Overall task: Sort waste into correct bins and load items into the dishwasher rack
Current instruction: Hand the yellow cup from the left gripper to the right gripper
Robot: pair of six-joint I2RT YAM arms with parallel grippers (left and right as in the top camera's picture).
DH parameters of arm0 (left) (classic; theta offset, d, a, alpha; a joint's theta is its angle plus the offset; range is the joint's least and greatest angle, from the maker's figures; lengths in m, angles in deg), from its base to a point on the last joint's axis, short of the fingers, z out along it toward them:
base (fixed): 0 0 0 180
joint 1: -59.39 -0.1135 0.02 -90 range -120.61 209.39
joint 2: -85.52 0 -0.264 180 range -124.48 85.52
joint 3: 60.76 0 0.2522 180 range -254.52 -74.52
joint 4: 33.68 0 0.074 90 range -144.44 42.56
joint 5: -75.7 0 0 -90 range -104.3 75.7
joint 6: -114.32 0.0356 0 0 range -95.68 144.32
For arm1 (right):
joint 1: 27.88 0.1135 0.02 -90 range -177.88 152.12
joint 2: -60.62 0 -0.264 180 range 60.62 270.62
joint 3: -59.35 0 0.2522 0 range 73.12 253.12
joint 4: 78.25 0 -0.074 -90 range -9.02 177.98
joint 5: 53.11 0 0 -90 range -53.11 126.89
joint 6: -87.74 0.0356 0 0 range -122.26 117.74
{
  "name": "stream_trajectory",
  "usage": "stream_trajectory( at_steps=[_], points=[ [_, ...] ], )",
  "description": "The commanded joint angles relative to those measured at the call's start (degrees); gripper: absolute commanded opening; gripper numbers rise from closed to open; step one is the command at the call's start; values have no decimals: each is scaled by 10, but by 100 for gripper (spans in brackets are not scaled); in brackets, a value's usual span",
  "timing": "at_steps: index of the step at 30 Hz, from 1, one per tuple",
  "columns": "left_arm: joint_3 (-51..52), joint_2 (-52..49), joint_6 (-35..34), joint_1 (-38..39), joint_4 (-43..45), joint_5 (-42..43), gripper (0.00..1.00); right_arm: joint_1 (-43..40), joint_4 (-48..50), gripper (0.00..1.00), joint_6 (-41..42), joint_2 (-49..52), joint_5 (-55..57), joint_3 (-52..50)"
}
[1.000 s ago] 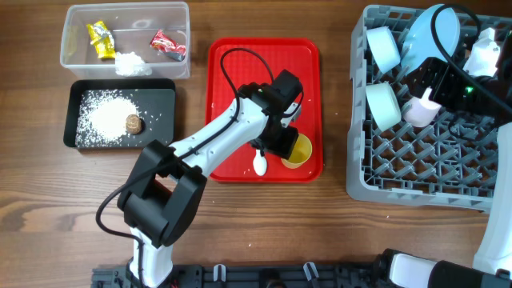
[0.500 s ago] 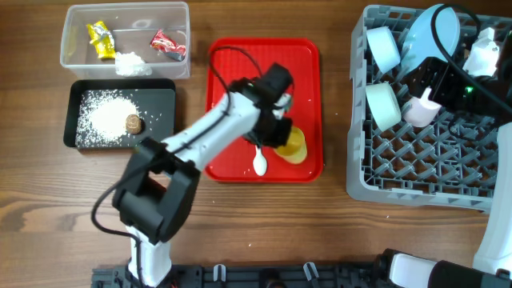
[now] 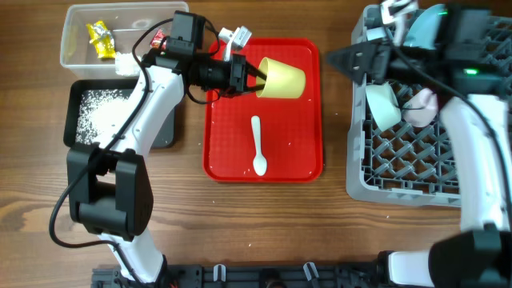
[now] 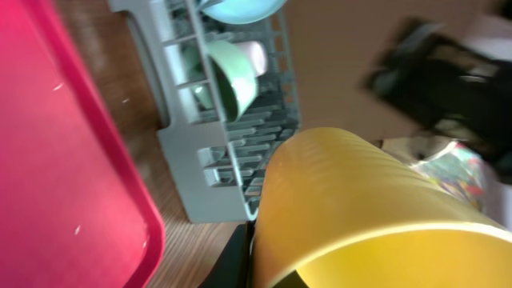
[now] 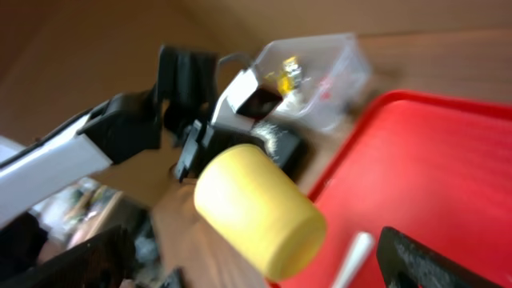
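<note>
spoon: white spoon (image 3: 258,146) flat on red tray (image 3: 308,120), near half, bowl end toward the near edge; nothing touching it
left gripper: left gripper (image 3: 250,76) clamped on the rim of yellow cup (image 3: 282,78)
yellow cup: held on its side over the far half of the red tray, lifted off it; mouth toward the left gripper, closed base pointing at the rack
right gripper: right gripper (image 3: 340,58) between tray and rack, at the rack's far left corner, aimed at the cup; fingers spread wide in the right wrist view, nothing between them; apart from the cup
rack: grey dishwasher rack (image 3: 416,160) right of the tray; pale blue bowl (image 3: 382,104) and pink cup (image 3: 420,108) on the pegs, pale blue plate (image 3: 428,28) at the far side, partly behind the right arm
black tray: black tray (image 3: 164,120) left of the red tray, rice grains (image 3: 96,116) inside; right part covered by the left arm
clear tub: clear tub (image 3: 80,16) farthest left, just beyond the black tray; yellow wrapper (image 3: 98,36) inside, red wrapper (image 3: 158,36) mostly behind the arm
</note>
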Motion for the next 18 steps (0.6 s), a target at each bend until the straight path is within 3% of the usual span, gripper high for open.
stream_trajectory(
  at_steps=[1, 10, 18],
  points=[
    [-8, 14, 15, 0, 30, 63, 4, 17, 75, 100, 70, 42, -109, -37],
    [-8, 14, -7, 1, 99, 66, 4, 85, 163, 98, 87, 71, -124, -43],
    [-8, 14, -32, 1, 144, 68, 4, 98, 165, 95, 97, 71, -89, -43]
  ],
)
